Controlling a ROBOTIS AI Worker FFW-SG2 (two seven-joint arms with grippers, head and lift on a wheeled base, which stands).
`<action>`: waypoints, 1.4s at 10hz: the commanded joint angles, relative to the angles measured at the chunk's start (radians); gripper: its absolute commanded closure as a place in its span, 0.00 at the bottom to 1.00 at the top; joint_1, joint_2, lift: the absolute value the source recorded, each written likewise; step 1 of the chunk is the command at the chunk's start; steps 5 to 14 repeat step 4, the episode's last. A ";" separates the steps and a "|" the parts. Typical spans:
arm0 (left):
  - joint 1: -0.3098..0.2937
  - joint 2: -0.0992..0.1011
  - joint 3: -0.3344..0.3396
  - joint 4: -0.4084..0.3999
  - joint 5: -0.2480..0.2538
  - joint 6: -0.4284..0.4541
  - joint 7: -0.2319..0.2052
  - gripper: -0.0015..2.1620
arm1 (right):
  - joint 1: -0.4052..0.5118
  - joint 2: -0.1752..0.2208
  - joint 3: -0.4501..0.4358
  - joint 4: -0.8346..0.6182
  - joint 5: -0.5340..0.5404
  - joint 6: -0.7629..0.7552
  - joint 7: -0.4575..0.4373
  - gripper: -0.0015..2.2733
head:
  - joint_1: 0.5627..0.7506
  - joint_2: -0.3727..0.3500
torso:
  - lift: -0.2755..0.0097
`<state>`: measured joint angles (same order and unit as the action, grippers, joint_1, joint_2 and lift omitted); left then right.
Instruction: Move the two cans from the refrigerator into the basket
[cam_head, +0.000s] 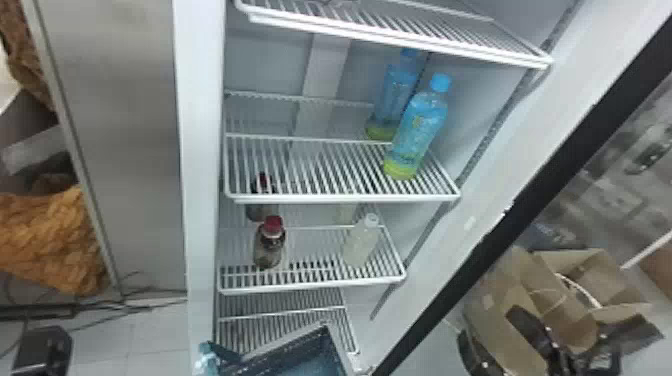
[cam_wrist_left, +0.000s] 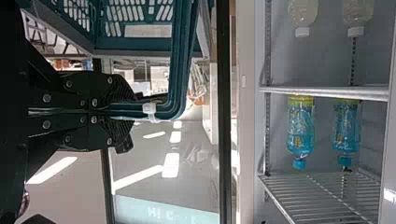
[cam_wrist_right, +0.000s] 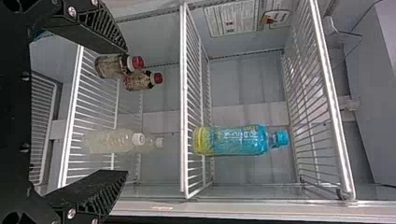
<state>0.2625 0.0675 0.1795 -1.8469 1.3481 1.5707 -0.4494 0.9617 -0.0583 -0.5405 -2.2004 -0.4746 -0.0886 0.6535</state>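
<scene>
- The teal plastic basket (cam_head: 287, 346) is held by its handle (cam_wrist_left: 179, 60), clamped in the left tool (cam_wrist_left: 112, 112).
- The right tool (cam_wrist_right: 126, 111) is spread wide before the white wire shelves (cam_head: 345, 199).
- Blue-capped bottles (cam_head: 417, 132) are shelved above red-capped (cam_head: 269, 245) and white-capped (cam_head: 361, 242) ones.

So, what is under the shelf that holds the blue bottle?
A red-capped bottle and a pale bottle, on the next shelf down; similar shapes behind may be reflections. What the bottles cover, I cannot see.
</scene>
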 joint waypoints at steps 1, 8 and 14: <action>0.000 0.000 0.000 0.000 0.000 0.001 0.000 0.55 | -0.002 0.000 0.000 0.007 0.000 0.000 0.000 0.06 | 0.70 0.03 | 0.84; 0.000 -0.001 0.002 0.000 0.002 0.001 0.000 0.55 | -0.012 0.000 0.004 0.012 0.002 0.000 0.000 0.06 | 0.70 0.03 | 0.84; 0.000 -0.001 0.002 0.000 0.002 0.001 0.000 0.55 | -0.012 0.000 0.004 0.012 0.002 0.000 0.000 0.06 | 0.70 0.03 | 0.84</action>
